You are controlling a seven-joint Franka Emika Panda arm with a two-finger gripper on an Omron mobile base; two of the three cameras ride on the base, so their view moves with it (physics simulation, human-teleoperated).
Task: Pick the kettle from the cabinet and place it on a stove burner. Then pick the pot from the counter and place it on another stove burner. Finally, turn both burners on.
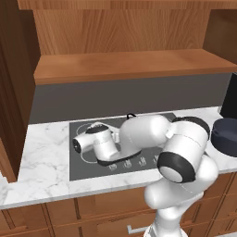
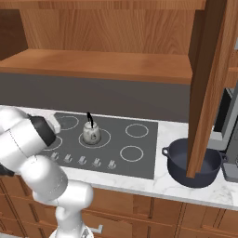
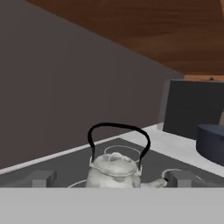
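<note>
Kettle: the kettle [image 2: 90, 133] is seen upright inside a burner ring of the cooktop [image 2: 139, 145], so the first placement is judged done; its black loop handle stands straight up, free of any contact.
Pincer: the pincer [image 3: 113, 180] is seen spread to its widest, one dark tip to each side of the kettle [image 3: 114, 171], with nothing held; this wide stance is judged to fit a release.
Arm: the arm [image 1: 139, 134] is stretched low across the cooktop, and most of the kettle is hidden behind it in the left base view.
Pot: the pot [image 2: 193, 162] is set on the tabletop [image 2: 162, 183] just right of the cooktop, not on any burner; it is partly hidden by a hanging wooden panel [image 2: 207, 88], which may be awkward for the approach.
Cabinet: the shelf board of the cabinet [image 1: 129, 65] is seen bare above the cooktop.
Knobs: a row of knobs [image 2: 88, 161] lies along the cooktop's front edge; the burners are judged not yet turned on.
Next: the pot is judged the next thing to be fetched.
</note>
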